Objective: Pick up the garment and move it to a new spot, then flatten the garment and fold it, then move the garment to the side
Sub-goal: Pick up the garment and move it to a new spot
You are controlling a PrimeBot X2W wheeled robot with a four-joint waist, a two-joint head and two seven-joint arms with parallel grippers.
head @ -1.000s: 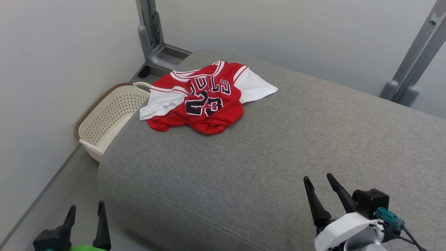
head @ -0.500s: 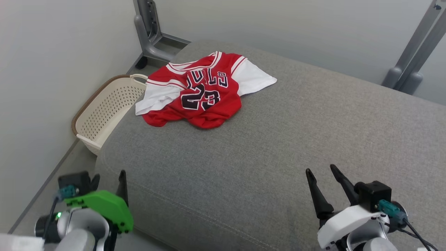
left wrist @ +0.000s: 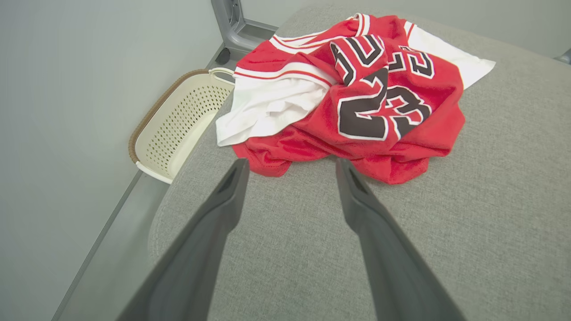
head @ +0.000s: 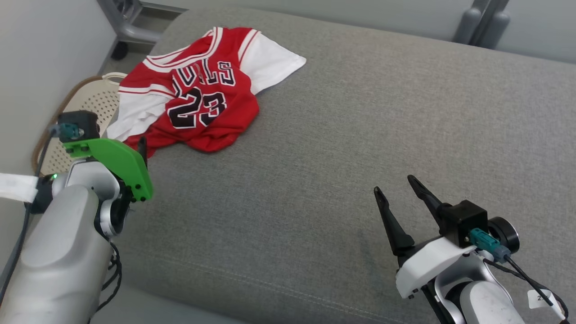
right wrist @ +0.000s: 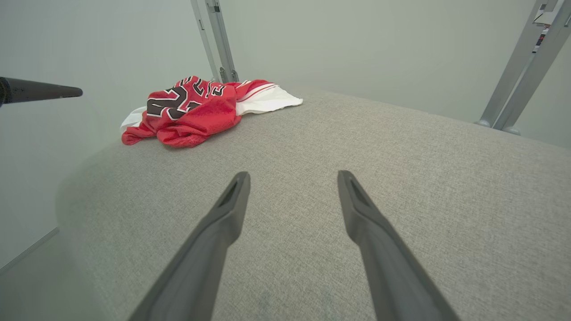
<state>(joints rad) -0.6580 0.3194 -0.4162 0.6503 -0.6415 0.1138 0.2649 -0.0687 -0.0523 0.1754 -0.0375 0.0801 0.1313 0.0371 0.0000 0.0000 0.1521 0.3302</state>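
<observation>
1. A grey upholstered cushion spreads across the head view. A red garment lies crumpled on it at about 11 o'clock in that view, near the cushion's far left corner. It is a jersey with white sleeves and a dark number 23.
2. The left gripper has its two dark fingers spread apart and holds nothing. In its own wrist view the garment lies at 12 o'clock, just past the fingertips, and the rumpled red hem spans the gap between them.
3. In the right wrist view, one finger of the left gripper juts in at 9 o'clock. It hangs in the air, apart from the cloth, with the garment at its 3 o'clock.
4. The right gripper sits at about 4 o'clock in the head view, over bare cushion. Its fingers are spread apart and empty.
5. From the right gripper's own view the garment lies at about 11 o'clock, well apart from it, with open grey fabric between them.
6. A cream perforated basket with a brown rim stands on the floor beside the cushion. It is at 9 o'clock from the garment in the left wrist view, and one white sleeve reaches towards it.
7. Grey metal stand legs rise behind the garment at about 10 o'clock.
</observation>
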